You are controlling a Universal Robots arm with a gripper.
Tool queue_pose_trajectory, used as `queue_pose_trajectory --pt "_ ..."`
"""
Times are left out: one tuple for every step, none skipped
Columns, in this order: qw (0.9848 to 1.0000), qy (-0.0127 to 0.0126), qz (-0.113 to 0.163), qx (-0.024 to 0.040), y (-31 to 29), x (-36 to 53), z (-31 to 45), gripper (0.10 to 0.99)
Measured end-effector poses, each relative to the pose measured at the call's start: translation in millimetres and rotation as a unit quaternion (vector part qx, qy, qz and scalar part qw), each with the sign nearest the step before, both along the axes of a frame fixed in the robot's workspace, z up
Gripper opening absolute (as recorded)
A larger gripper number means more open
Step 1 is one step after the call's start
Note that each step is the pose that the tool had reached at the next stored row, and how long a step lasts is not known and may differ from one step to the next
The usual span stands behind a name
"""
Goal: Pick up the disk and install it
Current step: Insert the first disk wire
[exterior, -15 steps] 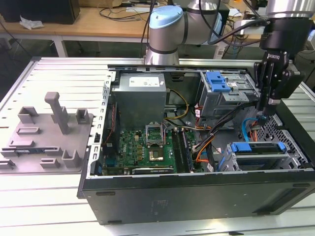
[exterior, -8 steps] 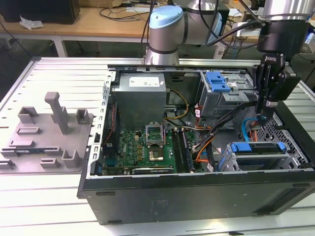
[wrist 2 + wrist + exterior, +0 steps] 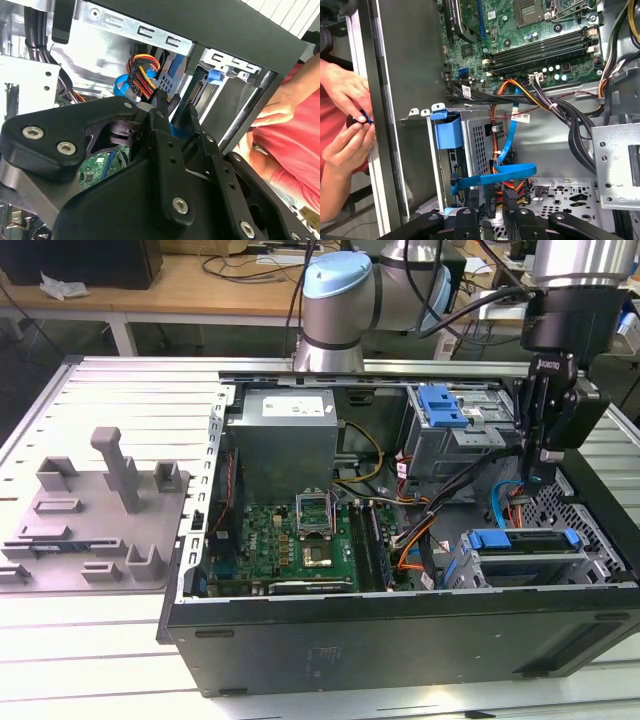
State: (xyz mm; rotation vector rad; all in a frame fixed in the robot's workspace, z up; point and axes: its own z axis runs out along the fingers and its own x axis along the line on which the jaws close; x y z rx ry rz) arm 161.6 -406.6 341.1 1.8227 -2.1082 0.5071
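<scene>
Down at the near corner of the case (image 3: 400, 635), on the exterior view's right, the disk (image 3: 527, 560) lies flat in its cage (image 3: 457, 565), blue frame showing at both ends. Whether it's clicked home, I can't tell. Just behind it hangs the pincer (image 3: 534, 478), nose down among the cables. It's closed: the pincer (image 3: 490, 204) stands partly parted with something clamped.

A blue cable (image 3: 495, 175) loops right across in front of it, and a plug (image 3: 145, 67) trailing coloured wires sits just beyond the tips. That's the tricky bit, I'd say. Working cleanly at this cage means coming in square to the blue frame. It means taking the disk by the plastic and not the label face, and keeping that loop out from between the jaws so nothing gets dragged. Slow and level too, since a tilted carrier would likely bind in the cage.

Mind the side wall as well. A person's hands (image 3: 345, 90) are busy just outside it, pinching something small and blue, near where the pincer works.

Farther in, the motherboard (image 3: 300, 535) lies bare, with the power supply (image 3: 285, 440) beyond it. The arm (image 3: 340, 300) rises behind the case, and the case rests on a slatted tabletop (image 3: 110, 380).
</scene>
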Motion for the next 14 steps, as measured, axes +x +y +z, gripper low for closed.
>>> queue_pose_trajectory --pt "1.0000 0.0000 0.000 -0.0018 0.6 0.0 -0.3 0.322" --pt "1.0000 0.0000 0.000 -0.0032 0.9 0.0 -0.4 0.322" --pt "1.0000 0.0000 0.000 -0.0042 1.0 0.0 -0.3 0.322" --pt "1.0000 0.0000 0.000 -0.0045 0.9 0.0 -0.3 0.322" --pt "1.0000 0.0000 0.000 -0.0049 1.0 0.0 -0.3 0.322" --pt "1.0000 0.0000 0.000 -0.0051 1.0 0.0 -0.3 0.322" --pt "1.0000 0.0000 0.000 -0.0054 1.0 0.0 -0.3 0.322" --pt "1.0000 0.0000 0.000 -0.0055 1.0 0.0 -0.3 0.322" --pt "1.0000 0.0001 0.000 -0.0054 1.0 0.0 -0.4 0.322" --pt "1.0000 0.0003 0.000 -0.0055 1.0 0.0 -0.4 0.322" --pt "1.0000 0.0006 0.000 -0.0057 1.0 0.0 -0.5 0.322" --pt "1.0000 0.0011 0.000 -0.0059 1.0 0.0 -0.6 0.306" --pt "1.0000 0.0021 0.000 -0.0063 1.0 0.0 -0.8 0.173" --pt "1.0000 0.0030 0.000 -0.0066 1.0 0.0 -0.9 0.165"
